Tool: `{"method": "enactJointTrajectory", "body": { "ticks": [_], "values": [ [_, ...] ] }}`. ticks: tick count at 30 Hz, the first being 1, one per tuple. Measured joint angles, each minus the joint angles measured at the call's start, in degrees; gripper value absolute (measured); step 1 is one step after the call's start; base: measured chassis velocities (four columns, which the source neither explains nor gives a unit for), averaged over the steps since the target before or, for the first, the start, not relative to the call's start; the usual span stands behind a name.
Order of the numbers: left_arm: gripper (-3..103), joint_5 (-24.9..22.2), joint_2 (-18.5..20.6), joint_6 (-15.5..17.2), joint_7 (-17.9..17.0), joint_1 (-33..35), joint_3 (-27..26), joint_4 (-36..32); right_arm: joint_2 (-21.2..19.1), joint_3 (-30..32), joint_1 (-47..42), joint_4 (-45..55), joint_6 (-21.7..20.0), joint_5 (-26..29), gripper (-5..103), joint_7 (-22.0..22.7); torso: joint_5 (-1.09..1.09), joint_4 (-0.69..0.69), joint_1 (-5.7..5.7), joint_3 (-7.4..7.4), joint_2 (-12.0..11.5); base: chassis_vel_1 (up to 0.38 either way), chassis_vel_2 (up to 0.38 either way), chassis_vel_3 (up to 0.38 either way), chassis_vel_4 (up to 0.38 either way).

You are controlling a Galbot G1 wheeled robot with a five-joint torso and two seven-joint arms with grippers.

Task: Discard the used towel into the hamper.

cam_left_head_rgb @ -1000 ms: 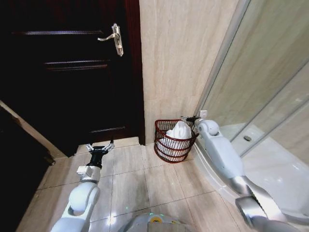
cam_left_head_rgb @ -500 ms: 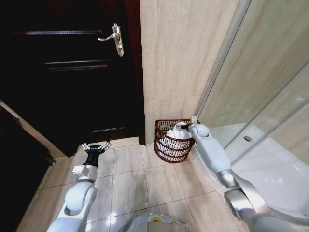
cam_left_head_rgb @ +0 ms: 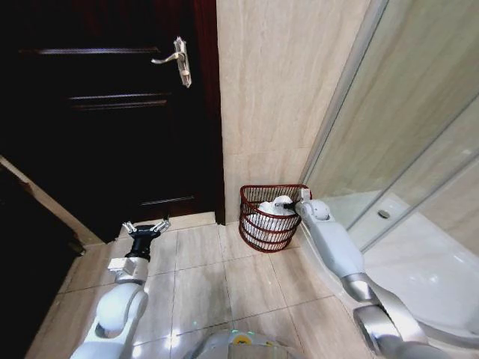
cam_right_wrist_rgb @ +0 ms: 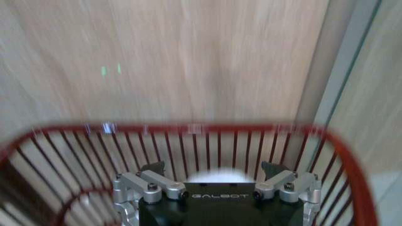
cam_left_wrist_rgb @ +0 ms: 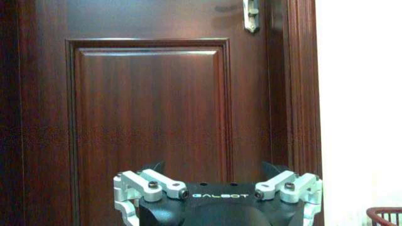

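Reading GALBOT on right tool (cam_right_wrist_rgb: 212, 188), hamper (cam_right_wrist_rgb: 188, 129) beyond

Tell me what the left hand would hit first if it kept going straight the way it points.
Most likely the dark wooden door: the left hand faces its panel squarely, with nothing visible between, though depth is hard to judge.

From my head camera the right gripper (cam_left_head_rgb: 288, 204) is sunk inside the hamper (cam_left_head_rgb: 258, 226), and I can't make out how its jaws stand there. On the right wrist feed the gripper body covers most of the towel (cam_right_wrist_rgb: 217, 176); only a white hump shows between the jaw mounts. The hamper rim there is smeared and runs off both sides. On the left wrist feed the door handle (cam_left_wrist_rgb: 251, 16) is cut by the edge, far beyond the jaws.
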Motion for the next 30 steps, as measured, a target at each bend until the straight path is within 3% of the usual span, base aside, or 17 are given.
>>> {"method": "enactJointTrajectory", "body": {
  "ticks": [9, 12, 21, 24, 30],
  "values": [
    [100, -0.69, -0.07, 0.04, -0.23, -0.62, 0.12, 0.13, -4.49, 2.72, -7.33, 18.17, 6.62, 4.16, 100, 6.54, -0.01, -0.02, 0.00, 0.00, 0.02, 0.000, 0.000, 0.000, 0.000],
    [100, -1.75, -0.37, 0.68, 1.05, -0.83, -0.22, -0.06, -5.49, 4.01, -12.13, 25.55, 10.89, 1.20, 100, 9.88, 0.00, -0.01, 0.00, 0.01, 0.02, 0.000, 0.000, 0.000, 0.000],
    [100, -4.39, -1.73, 1.42, 3.71, -0.98, -2.13, -0.76, -5.41, 10.47, -28.21, 43.07, 12.25, -2.80, 100, 15.16, 0.00, -0.02, 0.00, 0.01, 0.03, 0.000, 0.000, 0.000, 0.000],
    [100, -5.52, -2.08, 1.48, 4.46, -0.84, -2.76, -1.01, -4.48, 14.56, -37.23, 48.55, 14.69, -10.30, 100, 13.97, 0.00, -0.03, 0.00, 0.01, 0.03, 0.000, 0.000, 0.000, 0.000],
    [100, -5.71, -2.21, 1.48, 5.20, -1.36, -2.19, -0.69, -1.70, 16.13, -47.38, 53.21, 18.83, -18.13, 100, 13.16, 0.00, -0.02, 0.00, 0.02, 0.04, 0.000, 0.000, 0.000, 0.000]
  ]
}}
